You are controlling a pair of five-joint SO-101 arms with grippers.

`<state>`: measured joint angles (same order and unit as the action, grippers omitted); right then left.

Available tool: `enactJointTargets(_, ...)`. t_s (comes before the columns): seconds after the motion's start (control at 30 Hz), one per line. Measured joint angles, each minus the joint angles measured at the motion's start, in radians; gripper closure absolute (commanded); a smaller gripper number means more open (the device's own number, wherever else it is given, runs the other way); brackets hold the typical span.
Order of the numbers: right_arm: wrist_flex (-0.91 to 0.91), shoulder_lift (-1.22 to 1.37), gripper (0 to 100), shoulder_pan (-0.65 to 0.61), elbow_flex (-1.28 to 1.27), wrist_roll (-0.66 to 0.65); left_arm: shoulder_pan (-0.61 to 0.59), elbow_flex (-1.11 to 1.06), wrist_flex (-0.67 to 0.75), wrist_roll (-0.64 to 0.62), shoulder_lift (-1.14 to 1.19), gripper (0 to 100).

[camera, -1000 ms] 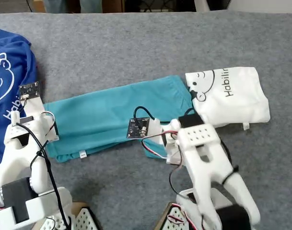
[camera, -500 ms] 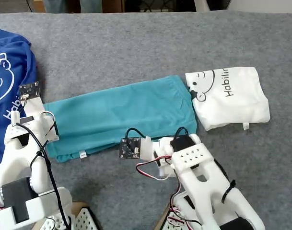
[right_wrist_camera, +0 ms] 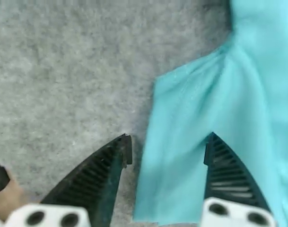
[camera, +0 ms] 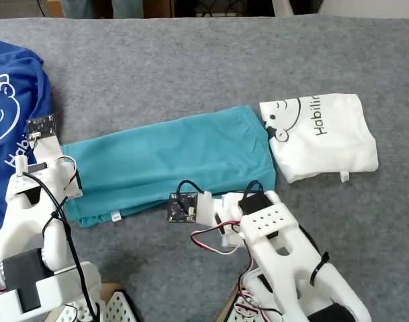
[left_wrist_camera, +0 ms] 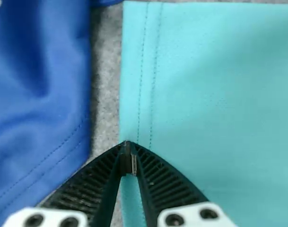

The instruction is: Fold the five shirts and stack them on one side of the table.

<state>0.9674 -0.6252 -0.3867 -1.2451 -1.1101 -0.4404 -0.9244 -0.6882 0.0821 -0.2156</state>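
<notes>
The teal shirt [camera: 170, 161] lies flat at the centre of the grey table [camera: 191, 60], folded into a long band. In the high view its long axis runs from about 8 o'clock to about 2 o'clock. Its 2 o'clock end meets the folded white shirt [camera: 322, 134], which sits at 3 o'clock from centre. The blue shirt [camera: 9, 107] lies spread at 9 o'clock, just beside the teal band's other end, with a strip of table between them. My left arm [camera: 33, 201] stands at the 8 o'clock end, wrist bent down over the cloth. My left gripper [left_wrist_camera: 128, 158] is clenched on the teal shirt's stitched hem, with fabric caught between the jaws. My right arm [camera: 278, 235] reaches in from 5 o'clock, its wrist low over the near long edge of the teal shirt. My right gripper [right_wrist_camera: 168, 139] is released, jaws spread wide. One jaw sits over bare table and the other over teal cloth, with a loose teal flap between them.
</notes>
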Motion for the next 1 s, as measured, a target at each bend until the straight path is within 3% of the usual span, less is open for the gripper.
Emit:
enactJointTargets(0.37,-0.144,0.235,74.7,0.002,0.038,0.000,-0.002,0.000,0.000,0.000,0.000,97)
enactJointTargets(0.57,-0.166,0.276,94.2,0.031,0.080,-0.017,-0.002,0.000,0.000,0.000,0.000,97)
enactJointTargets(0.67,-0.187,0.299,98.4,0.058,0.112,-0.020,-0.002,0.000,0.000,0.000,0.000,97)
enactJointTargets(0.83,-0.163,0.313,89.8,0.068,0.153,-0.023,-0.002,0.000,0.000,0.000,0.000,97)
enactJointTargets(1.0,0.035,0.348,80.2,0.055,0.247,-0.023,-0.002,0.000,-0.002,0.000,0.000,97)
